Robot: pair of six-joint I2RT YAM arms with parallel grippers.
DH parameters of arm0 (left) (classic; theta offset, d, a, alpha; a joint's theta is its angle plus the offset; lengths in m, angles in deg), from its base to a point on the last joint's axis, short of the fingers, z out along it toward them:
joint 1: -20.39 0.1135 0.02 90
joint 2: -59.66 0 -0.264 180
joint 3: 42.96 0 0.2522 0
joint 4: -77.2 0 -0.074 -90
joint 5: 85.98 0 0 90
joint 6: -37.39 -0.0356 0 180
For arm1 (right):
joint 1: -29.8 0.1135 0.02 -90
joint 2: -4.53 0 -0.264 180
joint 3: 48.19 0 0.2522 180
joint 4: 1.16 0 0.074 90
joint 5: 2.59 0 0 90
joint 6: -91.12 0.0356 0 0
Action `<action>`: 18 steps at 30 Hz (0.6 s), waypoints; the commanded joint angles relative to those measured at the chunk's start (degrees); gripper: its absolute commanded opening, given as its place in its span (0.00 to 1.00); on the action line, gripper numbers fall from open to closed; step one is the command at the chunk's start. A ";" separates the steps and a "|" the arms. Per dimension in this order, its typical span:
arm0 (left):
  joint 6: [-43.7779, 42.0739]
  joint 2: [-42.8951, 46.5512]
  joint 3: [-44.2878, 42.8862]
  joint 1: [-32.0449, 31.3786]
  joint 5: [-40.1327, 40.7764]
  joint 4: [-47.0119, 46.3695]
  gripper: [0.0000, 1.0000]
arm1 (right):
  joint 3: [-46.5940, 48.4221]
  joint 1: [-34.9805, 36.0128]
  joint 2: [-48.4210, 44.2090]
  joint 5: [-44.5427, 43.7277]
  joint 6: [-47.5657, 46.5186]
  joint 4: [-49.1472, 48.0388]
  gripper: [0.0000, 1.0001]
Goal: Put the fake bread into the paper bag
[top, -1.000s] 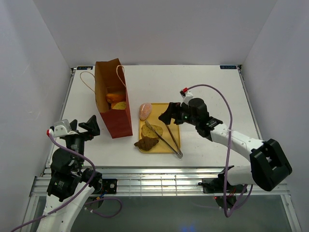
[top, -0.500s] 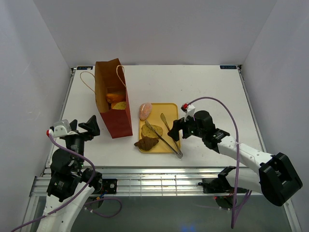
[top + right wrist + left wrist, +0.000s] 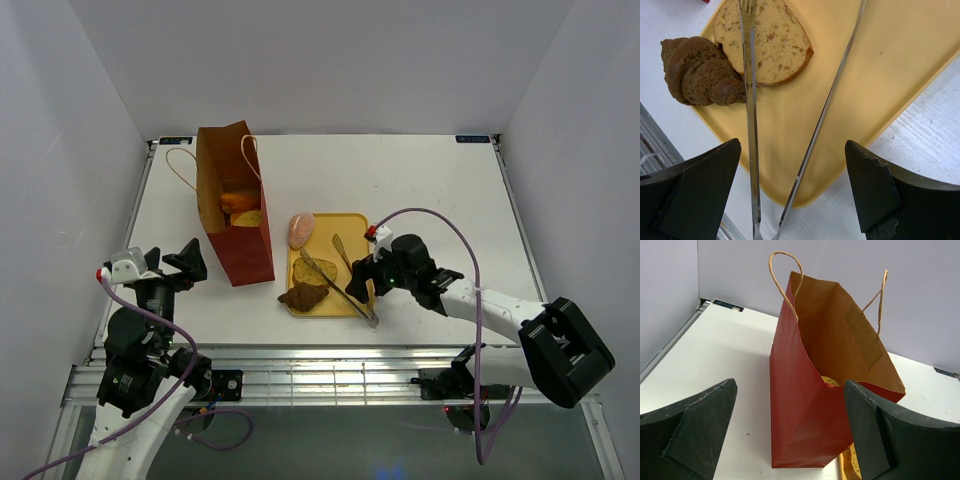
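Observation:
The reddish-brown paper bag (image 3: 236,215) stands open at the left with bread pieces (image 3: 240,206) inside; it fills the left wrist view (image 3: 825,390). A yellow tray (image 3: 355,225) holds a speckled slice (image 3: 318,270) and a brown croissant (image 3: 303,296), with a pink roll (image 3: 301,229) at its far left corner. Silver tongs (image 3: 345,285) lie across the tray. My right gripper (image 3: 360,284) is open just above the tongs' arms (image 3: 820,120) near the tray's near edge, with the slice (image 3: 772,42) and croissant (image 3: 700,72) beyond. My left gripper (image 3: 190,262) is open and empty, left of the bag.
White walls enclose the table on three sides. The table's metal front rail (image 3: 330,355) runs just below the tray. The right arm's purple cable (image 3: 440,225) loops over the right half of the table.
My right gripper has moved from the tray's far right side toward the near edge and slightly right, ending low over the tongs. The left arm, bag and bread have not moved.

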 commanded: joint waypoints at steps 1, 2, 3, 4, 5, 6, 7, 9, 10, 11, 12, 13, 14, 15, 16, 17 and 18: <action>-0.12 -1.00 0.62 -0.29 0.13 0.16 0.98 | 0.78 0.85 2.09 1.11 -0.42 -3.18 0.90; -0.12 -0.82 0.62 -0.29 0.22 0.16 0.98 | 0.78 1.11 2.53 1.20 -0.25 -3.35 0.90; -0.12 -0.91 0.62 -0.29 0.22 0.16 0.98 | 0.87 1.55 2.80 1.29 -0.16 -3.62 0.90; -0.20 -0.91 0.62 -0.29 0.22 0.16 0.98 | 0.95 1.72 3.50 1.46 -0.16 -3.71 0.90; -0.12 -0.91 0.62 -0.29 0.13 0.16 0.98 | 1.04 1.99 3.76 1.46 -0.07 -3.79 0.90; -0.20 -1.00 0.62 -0.29 0.13 0.16 0.98 | 1.13 2.51 4.03 1.64 -0.16 -3.97 0.90; -0.12 -0.91 0.62 -0.29 0.22 0.16 0.98 | 1.31 2.69 4.55 1.81 -0.16 -3.97 0.90; -0.21 -0.82 0.62 -0.29 0.05 0.16 0.93 | 1.40 3.04 5.08 1.81 0.02 -3.97 0.90; -0.21 -0.82 0.62 -0.29 0.05 0.16 0.93 | 1.40 3.13 5.35 1.81 0.19 -4.14 0.90; -0.21 -0.82 0.53 -0.29 0.05 0.16 0.93 | 1.31 3.22 5.44 1.99 0.28 -4.23 0.90; -0.12 -0.82 0.62 -0.29 0.22 0.16 0.93 | 1.31 3.39 5.52 2.08 0.28 -4.41 0.90; -0.20 -0.73 0.62 -0.29 0.22 0.16 0.93 | 1.31 3.57 5.79 2.08 0.28 -4.41 0.90; -0.21 -0.73 0.53 -0.29 0.22 0.16 0.94 | 1.39 3.83 6.14 1.99 0.28 -4.41 0.90; -0.21 -0.73 0.62 -0.29 0.22 0.07 0.96 | 1.48 4.01 6.14 1.82 0.28 -4.32 0.90; -0.21 -0.73 0.62 -0.29 0.22 0.07 0.96 | 1.57 4.27 6.84 1.29 0.28 -4.23 0.90; -0.12 -0.73 0.53 -0.29 0.22 0.16 0.97 | 1.92 4.45 7.19 0.94 0.28 -3.97 0.90; -0.12 -0.73 0.62 -0.29 0.22 0.16 0.97 | 2.27 4.97 7.63 0.33 0.46 -3.71 0.91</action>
